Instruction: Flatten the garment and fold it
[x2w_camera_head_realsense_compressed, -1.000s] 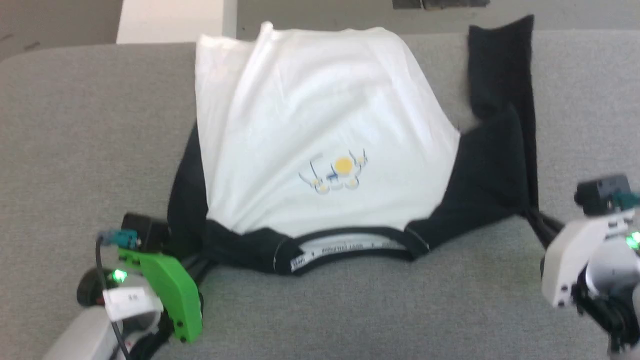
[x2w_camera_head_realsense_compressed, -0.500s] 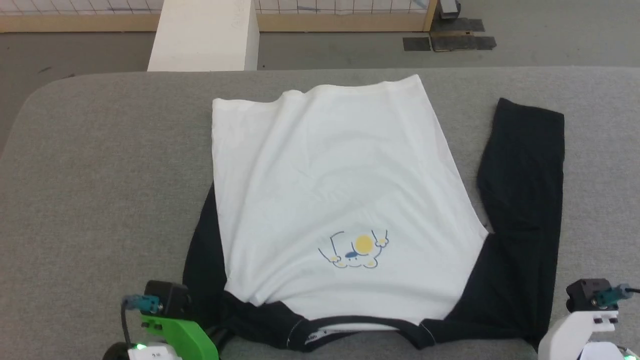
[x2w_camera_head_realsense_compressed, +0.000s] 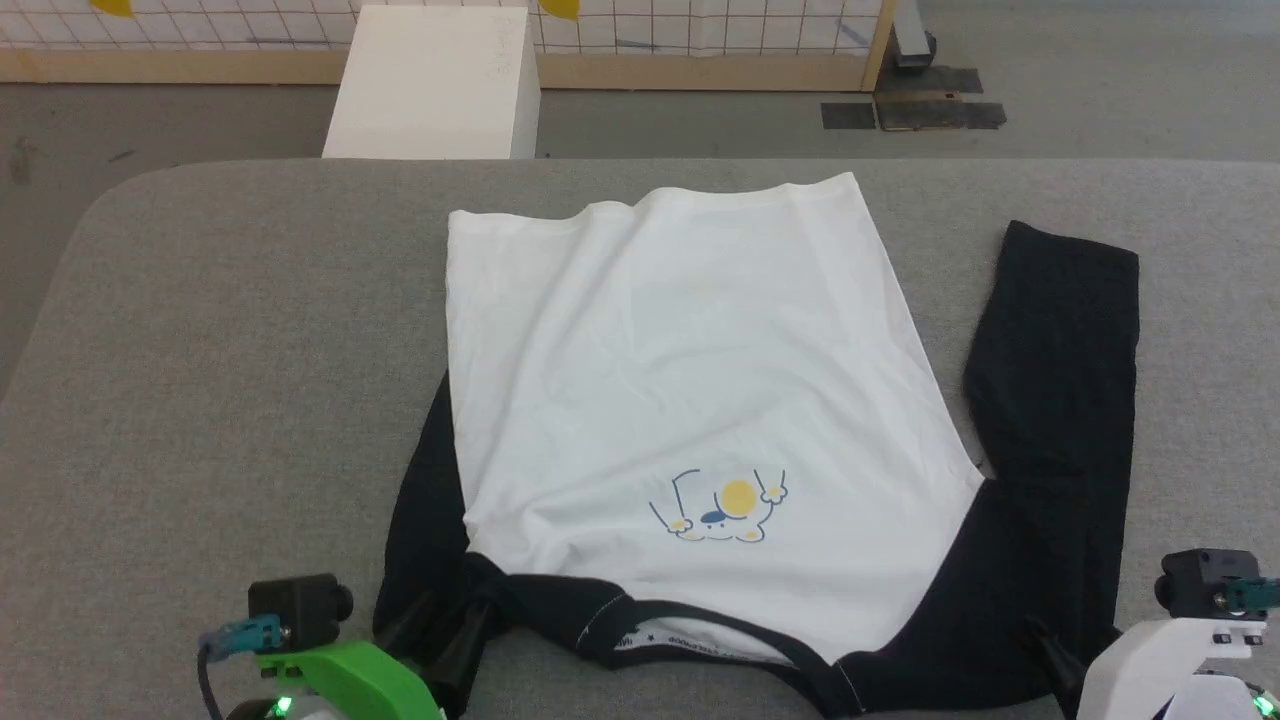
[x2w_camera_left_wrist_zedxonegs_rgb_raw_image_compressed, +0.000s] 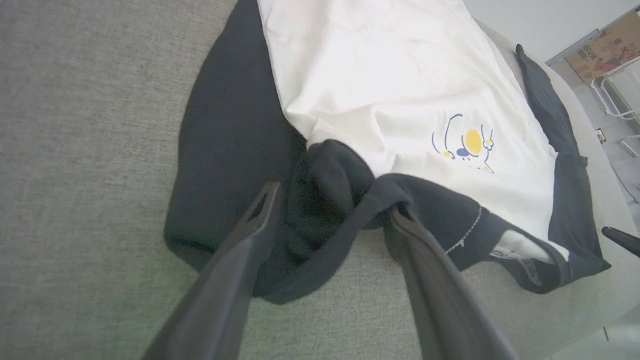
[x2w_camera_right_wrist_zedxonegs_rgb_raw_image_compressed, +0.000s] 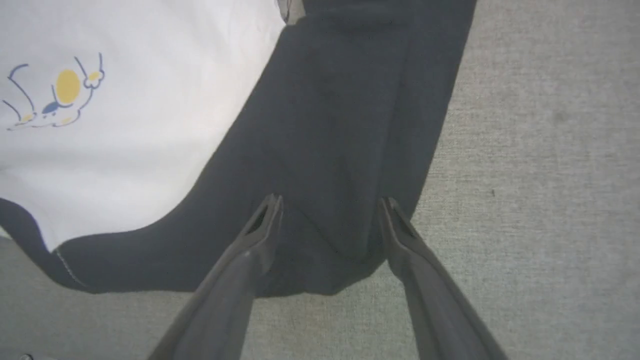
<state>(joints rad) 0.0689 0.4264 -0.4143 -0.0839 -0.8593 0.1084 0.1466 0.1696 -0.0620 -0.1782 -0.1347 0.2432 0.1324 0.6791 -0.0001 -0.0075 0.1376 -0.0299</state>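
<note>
A soft white T-shirt (x2w_camera_head_realsense_compressed: 680, 380) with black sleeves and shoulders is lying spread out, front side up, on a wide grey fabric-covered table (x2w_camera_head_realsense_compressed: 230, 330), reaching from near the table's far edge down to its near edge. Its black lettered neckband (x2w_camera_head_realsense_compressed: 700, 640) is lying at the table's near edge, and its white hem is pointing toward the table's far edge. A small blue-and-yellow cartoon print (x2w_camera_head_realsense_compressed: 718, 505) is showing on the chest, toward the table's near side. One black sleeve (x2w_camera_head_realsense_compressed: 1060, 330) is stretching along the table's right side toward the far edge. The other black sleeve (x2w_camera_head_realsense_compressed: 425, 500) is lying narrow against the white body on the table's left side, its shoulder bunching into a lump. The left gripper (x2w_camera_left_wrist_zedxonegs_rgb_raw_image_compressed: 332, 200), with two long dark fingers, is reaching over the table's near left part. Its fingers are standing wide apart, straddling that bunched black cloth, and one fingertip is touching a fold of it. The right gripper (x2w_camera_right_wrist_zedxonegs_rgb_raw_image_compressed: 331, 200) is sitting over the table's near right part, fingers likewise spread apart above the flat black shoulder cloth, not pinching it. Beyond the table's far edge, a plain white rectangular box (x2w_camera_head_realsense_compressed: 430, 85) is standing on the grey floor, and past it a wire-grid fence with a pale wooden frame (x2w_camera_head_realsense_compressed: 700, 68) is running across.
</note>
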